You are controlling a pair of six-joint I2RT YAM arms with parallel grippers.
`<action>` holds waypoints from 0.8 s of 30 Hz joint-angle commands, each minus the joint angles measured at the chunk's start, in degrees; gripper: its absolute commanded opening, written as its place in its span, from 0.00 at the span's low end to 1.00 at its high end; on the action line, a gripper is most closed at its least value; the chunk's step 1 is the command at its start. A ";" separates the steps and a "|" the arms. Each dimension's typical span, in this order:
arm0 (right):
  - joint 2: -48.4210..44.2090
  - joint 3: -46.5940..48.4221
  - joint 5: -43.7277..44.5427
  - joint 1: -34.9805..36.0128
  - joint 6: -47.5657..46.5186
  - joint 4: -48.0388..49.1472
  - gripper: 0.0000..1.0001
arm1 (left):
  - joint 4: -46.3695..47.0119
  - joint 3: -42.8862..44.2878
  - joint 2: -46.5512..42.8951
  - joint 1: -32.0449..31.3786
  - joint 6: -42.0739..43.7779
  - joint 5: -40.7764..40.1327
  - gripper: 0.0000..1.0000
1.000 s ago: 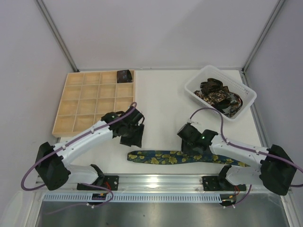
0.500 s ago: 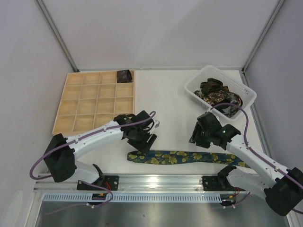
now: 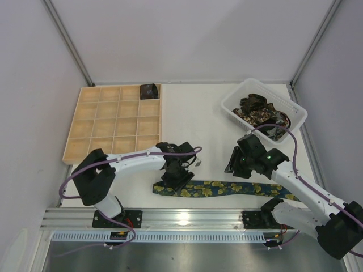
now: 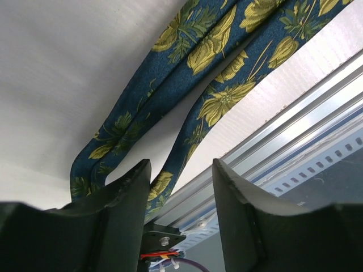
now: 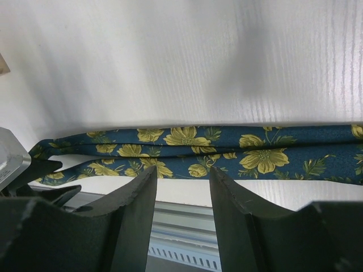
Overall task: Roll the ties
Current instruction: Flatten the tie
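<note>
the left gripper (image 3: 177,177) is hovering part-open and empty over the folded left end of the navy floral tie (image 3: 215,188), which is lying flat along the lower centre. the right gripper (image 3: 232,166) is waiting part-open and empty above it. likely next: pinching that fold to start rolling.

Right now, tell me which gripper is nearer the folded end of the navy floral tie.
Left. The left gripper is over the navy floral tie near its folded end; the right gripper is farther along, just beyond the tie's middle stretch.
</note>
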 commanded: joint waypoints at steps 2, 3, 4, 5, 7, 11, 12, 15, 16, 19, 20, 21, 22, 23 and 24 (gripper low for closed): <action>-0.72 -0.35 -1.62 -0.17 0.07 1.39 0.48 | 2.52 -0.56 -1.07 -0.42 -0.05 -0.26 0.42; -0.72 -0.62 -2.06 -0.17 0.24 1.48 0.48 | 2.26 -0.47 -0.80 -0.42 0.13 -0.35 0.34; -0.63 -1.14 -2.15 -0.17 0.33 1.66 0.48 | 2.17 -0.47 -0.54 -0.42 0.22 -0.26 0.26; -0.46 -1.41 -2.32 -0.17 0.42 1.75 0.48 | 2.08 -0.38 -0.36 -0.42 0.31 -0.26 0.10; -0.37 -2.20 -2.85 -0.08 0.33 2.18 0.48 | 1.64 -0.03 -0.53 -0.42 0.13 -0.35 0.01; 0.42 -2.64 -2.77 -0.08 -0.28 2.45 0.48 | 1.29 1.37 -3.87 -0.42 -1.62 0.09 0.01; 0.68 -2.55 -2.77 0.01 -0.46 2.54 0.48 | 0.94 1.55 -4.31 -0.42 -1.71 -0.09 0.01; 1.47 -2.29 -3.20 0.10 -0.90 2.71 0.48 | -0.64 2.16 -5.89 -0.33 -2.59 -1.23 0.00; 1.65 -2.20 -3.29 0.18 -1.07 2.80 0.48 | -0.82 2.17 -6.77 -0.24 -2.86 -1.23 0.01; 2.36 -2.20 -3.38 0.53 -1.43 3.15 0.47 | -0.12 2.69 -8.35 -0.07 -3.74 -1.40 0.01; 2.53 -2.29 -3.38 0.54 -1.34 3.15 0.48 | -0.12 2.78 -8.44 0.11 -3.91 -1.75 0.00; 2.88 -2.20 -3.38 0.62 -1.43 3.15 0.48 | -0.03 2.87 -8.53 0.72 -4.26 -1.76 0.00; 2.97 -2.20 -3.38 0.89 -1.52 3.07 0.48 | 0.06 3.04 -8.62 1.16 -4.35 -1.15 0.00; 3.06 -2.29 -3.47 0.89 -1.69 3.15 0.48 | 0.23 3.22 -8.53 1.95 -4.70 -1.14 0.00; 3.23 -2.20 -3.47 1.06 -1.87 3.15 0.47 | 0.32 3.31 -8.71 2.30 -4.79 -1.14 0.01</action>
